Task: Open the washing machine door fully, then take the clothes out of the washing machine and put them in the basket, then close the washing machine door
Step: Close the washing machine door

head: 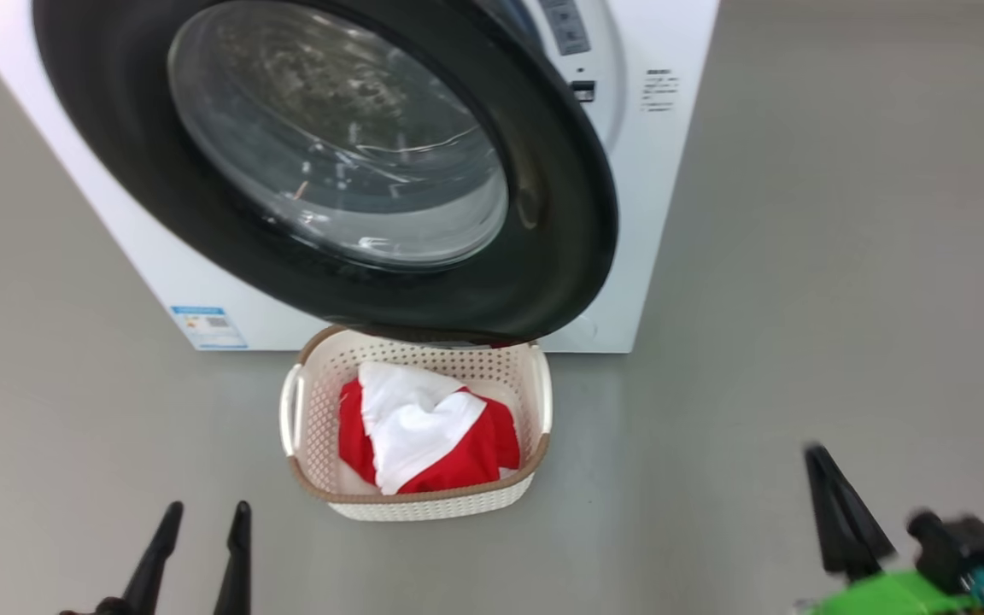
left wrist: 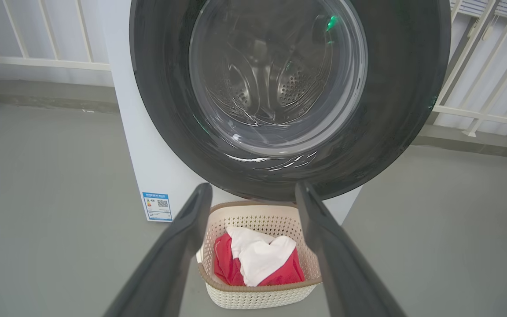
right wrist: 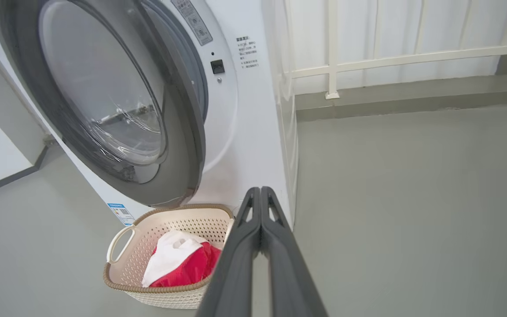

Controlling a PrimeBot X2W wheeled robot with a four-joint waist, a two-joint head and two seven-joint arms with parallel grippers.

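Seen from the right wrist, the washing machine door [right wrist: 178, 145] stood swung partway out from the washing machine [right wrist: 253, 132], leaving a gap that the head view hid. A white railing [right wrist: 332, 48] ran behind the machine. The door's black rim overhung the far edge of the basket [head: 424, 500], which sat just in front of the machine and held the red-and-white clothes [head: 424, 427]. The left gripper [left wrist: 253, 193] hung with its fingers apart. The right gripper [right wrist: 260, 193] had its fingers pressed together.
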